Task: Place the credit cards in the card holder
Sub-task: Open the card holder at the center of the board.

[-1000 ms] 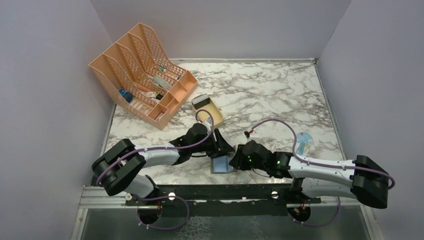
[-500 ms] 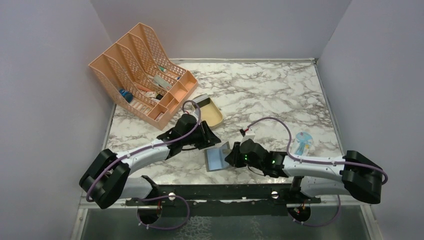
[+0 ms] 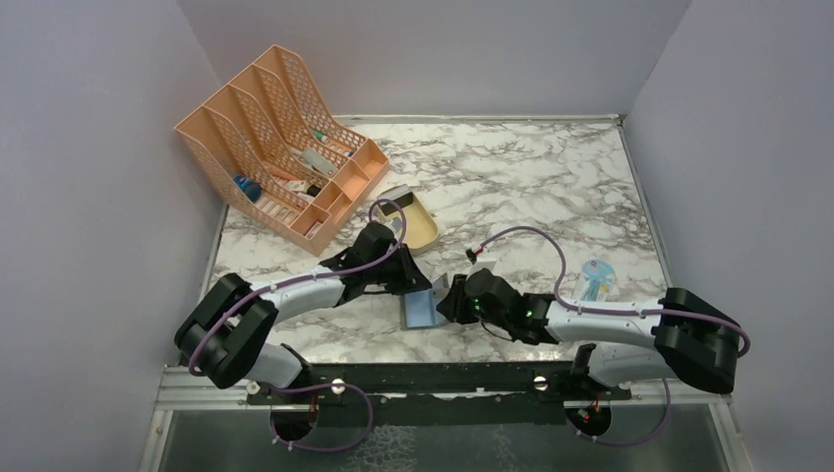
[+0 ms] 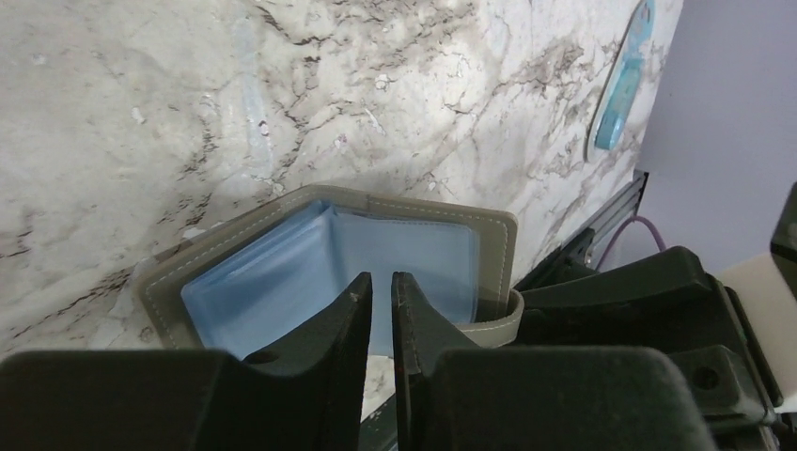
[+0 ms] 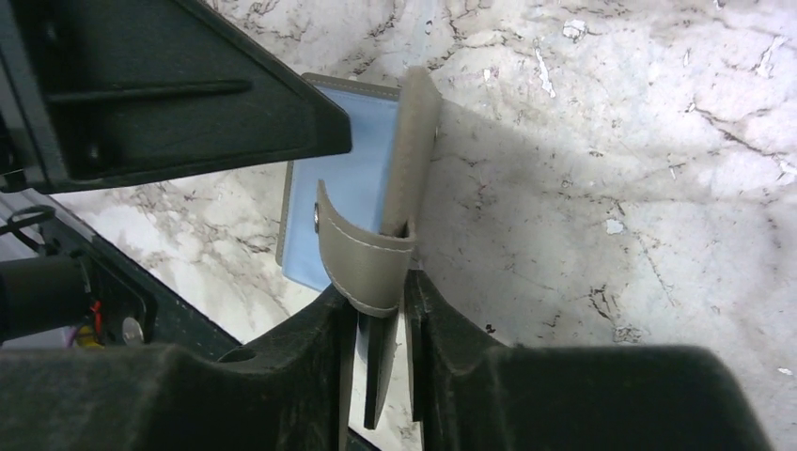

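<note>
**Wallet held open near the table's front edge, open marble beyond**

The right gripper (image 5: 381,291) is clamped on one grey flap of the card holder (image 4: 414,249). It stands that flap upright, with the snap strap curled over its fingertips. The other flap lies flat on the marble table (image 3: 511,187), blue-grey pockets up. The left gripper (image 4: 381,279) hangs just over those pockets, its jaws drawn almost together with only a slit between them and nothing seen in it.

Both sets of jaws meet close to the table's near edge, where a dark metal rail (image 3: 443,379) runs on the arms' side of them. Just beyond the left jaws sits a tan tray (image 3: 433,231). Farther off, to their far left, a peach mesh rack (image 3: 266,118) stands against the wall. Right of the right jaws, past that arm's forearm, lies a small pale-blue item (image 3: 597,280). Beyond the jaws, white grey-veined marble stretches open to the lavender walls (image 3: 443,49) at the back and on both sides.
</note>
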